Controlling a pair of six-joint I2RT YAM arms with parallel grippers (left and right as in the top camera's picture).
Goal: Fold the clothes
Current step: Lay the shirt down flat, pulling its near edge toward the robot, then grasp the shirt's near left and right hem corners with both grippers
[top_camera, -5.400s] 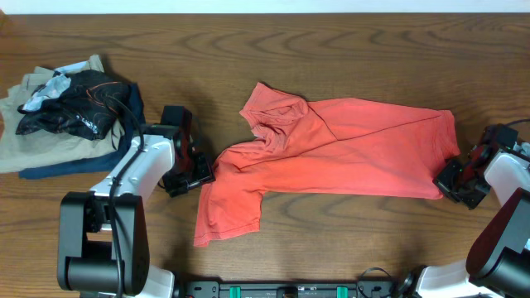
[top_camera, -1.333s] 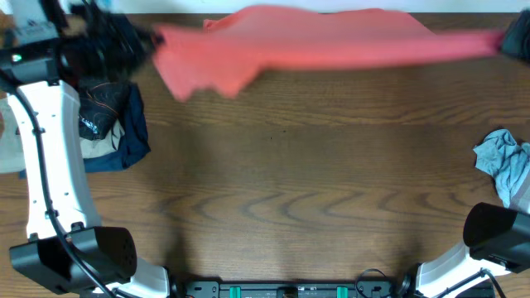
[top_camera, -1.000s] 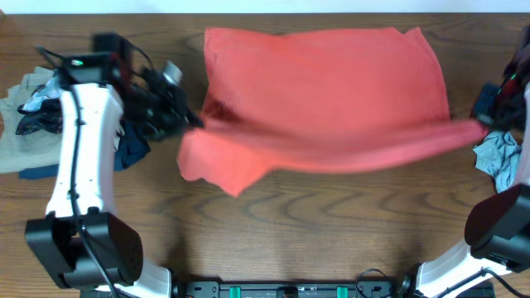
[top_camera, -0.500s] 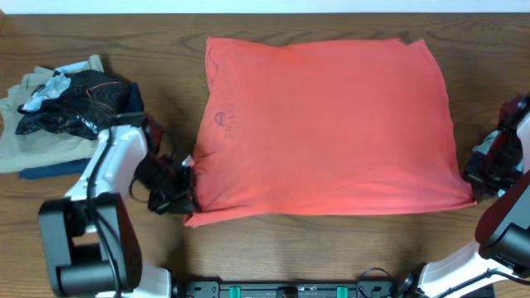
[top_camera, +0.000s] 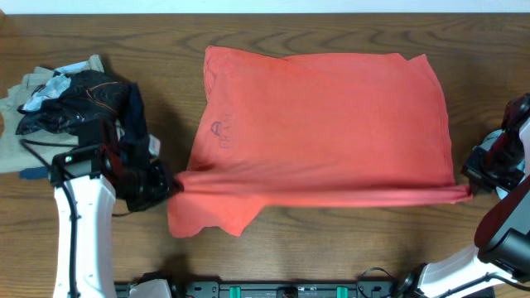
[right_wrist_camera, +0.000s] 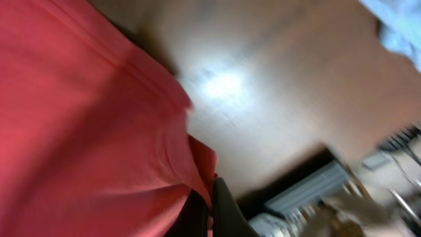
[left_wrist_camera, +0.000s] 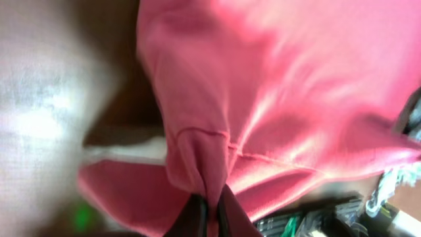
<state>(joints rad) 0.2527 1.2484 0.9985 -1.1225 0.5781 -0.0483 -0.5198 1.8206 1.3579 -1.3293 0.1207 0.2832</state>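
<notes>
The coral T-shirt (top_camera: 323, 124) lies spread mid-bench (top_camera: 331, 257), its near edge stretched taut, parallel to the front edge. My left tool (top_camera: 171, 185) is pinched shut on that edge's left end and my right tool (top_camera: 469, 189) on its right. The cloth lies beyond both, toward the far edge.

Robot lab — arms (top_camera: 83, 217) at table (top_camera: 331, 248)

Wooden table (top_camera: 331, 248): coral T-shirt (top_camera: 331, 124) spread centre; clothes pile (top_camera: 66, 108) at left edge.
</notes>
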